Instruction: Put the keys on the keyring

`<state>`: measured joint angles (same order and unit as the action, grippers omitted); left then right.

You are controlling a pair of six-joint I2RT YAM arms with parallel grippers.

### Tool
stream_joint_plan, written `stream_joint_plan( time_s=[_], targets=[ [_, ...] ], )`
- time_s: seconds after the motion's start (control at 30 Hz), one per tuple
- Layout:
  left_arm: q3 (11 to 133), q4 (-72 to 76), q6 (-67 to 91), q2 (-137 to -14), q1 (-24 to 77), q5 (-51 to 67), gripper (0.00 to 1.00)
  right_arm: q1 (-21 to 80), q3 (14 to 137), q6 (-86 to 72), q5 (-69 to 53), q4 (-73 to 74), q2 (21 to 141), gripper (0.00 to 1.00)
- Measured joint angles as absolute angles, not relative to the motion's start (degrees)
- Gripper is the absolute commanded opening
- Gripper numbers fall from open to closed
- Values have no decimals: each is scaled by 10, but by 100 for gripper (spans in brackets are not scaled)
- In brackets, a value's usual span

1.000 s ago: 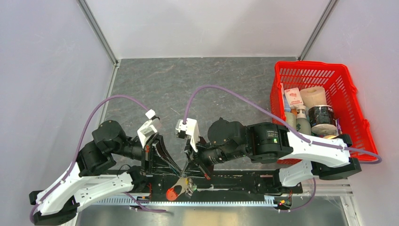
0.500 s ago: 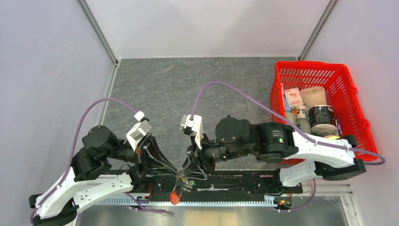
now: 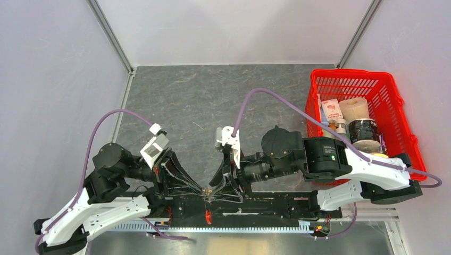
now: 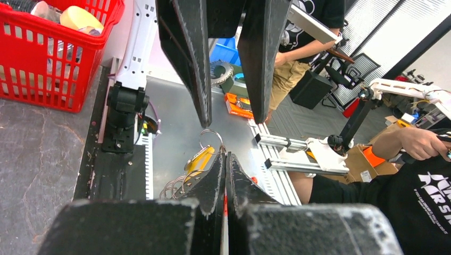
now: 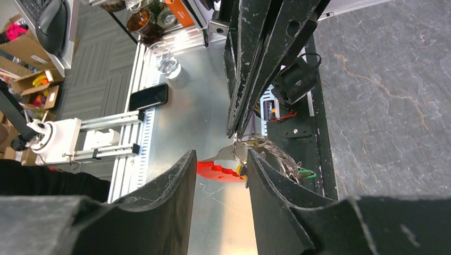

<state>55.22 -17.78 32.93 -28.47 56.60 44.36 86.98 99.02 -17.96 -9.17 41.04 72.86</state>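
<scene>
My left gripper (image 4: 225, 155) is shut on the keyring (image 4: 211, 139), pinching its thin metal ring at the fingertips. In the top view this gripper (image 3: 205, 191) sits above the arm bases. The red fob (image 5: 220, 171) hangs below the ring, edge-on from above (image 3: 207, 217). A yellow-tagged key (image 4: 199, 159) hangs beside the ring; whether it is threaded on I cannot tell. The chain (image 5: 276, 156) and green tag (image 5: 303, 172) trail to the right. My right gripper (image 5: 220, 159) is open, its fingers either side of the fob and holding nothing; from above it (image 3: 222, 191) faces the left one.
A red basket (image 3: 361, 79) of bottles and boxes stands at the right of the grey mat (image 3: 213, 101). The black base rail (image 3: 266, 204) and a slotted metal edge run under both grippers. Several loose wire rings (image 4: 178, 186) lie below the left fingers.
My right gripper has opened and risen a little. The red fob now hangs straight down from the left gripper, which has stayed shut.
</scene>
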Motion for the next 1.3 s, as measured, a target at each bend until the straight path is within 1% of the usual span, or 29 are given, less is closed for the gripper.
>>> stream_joint_plan(
  time_s=[0.17, 0.37, 0.47, 0.67, 0.8, 0.9, 1.3],
  targets=[
    [550, -156, 341, -285, 566, 444, 2, 870, 990, -146, -112, 414, 734, 52],
    [548, -143, 351, -284, 566, 452, 2, 870, 996, -87, -149, 432, 741, 52],
    [547, -141, 353, -284, 566, 453, 2, 870, 1007, -64, -166, 449, 754, 46],
    [545, -138, 353, -281, 566, 455, 2, 870, 1012, -42, -176, 460, 762, 22],
    [543, -135, 354, -277, 566, 456, 2, 870, 1013, -38, -178, 460, 762, 12],
    [543, -134, 354, -275, 566, 456, 2, 870, 1013, -37, -177, 460, 762, 0],
    [532, -117, 365, -259, 566, 435, 2, 873, 1013, -40, -149, 454, 762, 0]
  ],
)
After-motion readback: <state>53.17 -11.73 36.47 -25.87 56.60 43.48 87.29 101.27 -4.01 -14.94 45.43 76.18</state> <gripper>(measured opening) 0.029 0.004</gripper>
